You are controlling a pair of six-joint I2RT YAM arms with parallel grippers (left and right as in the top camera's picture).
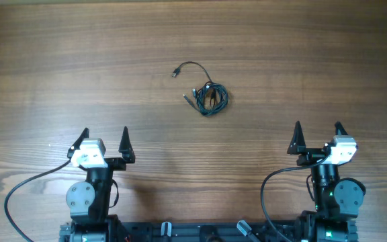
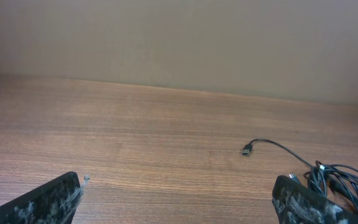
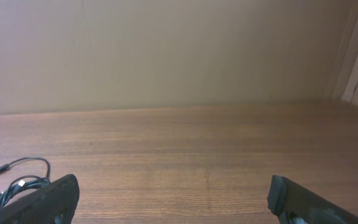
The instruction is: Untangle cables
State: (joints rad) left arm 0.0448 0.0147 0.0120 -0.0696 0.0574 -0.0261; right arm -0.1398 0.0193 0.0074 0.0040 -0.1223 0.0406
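Left gripper (image 1: 105, 132) is raised at the near edge of the desk (image 1: 59, 54), jaws spread wide, nothing between them. Right gripper (image 1: 318, 126) is at the same near edge, towards the other corner, jaws just as wide apart and just as bare. Both point up the desk towards the far edge.

Moving outward, bare wood grain lies in front of both pairs of jaws. Then come the cables (image 1: 211, 96), about the middle of the desk and roughly midway between the two grippers from side to side. They are well apart from both, with no contact anywhere.

The cables are thin, dark cords wound into one small, tight, roundish bundle, with loops lying over loops. I cannot tell how many cords are in there. One loose strand (image 1: 195, 66) arcs out of the bundle towards the far-left corner and ends in a small plug (image 1: 175, 72) lying flat on the wood. A second plug (image 1: 186, 98), pale and metallic, pokes out just beside the bundle on its left.

From the left wrist, the bundle sits low on the right, partly tucked behind the right-hand finger (image 2: 303, 202), and the stray plug lies out in the open between the two fingers. From the right wrist, the bundle is low on the left, half hidden behind the left-hand finger (image 3: 48, 199), and the strand curls away towards the left.
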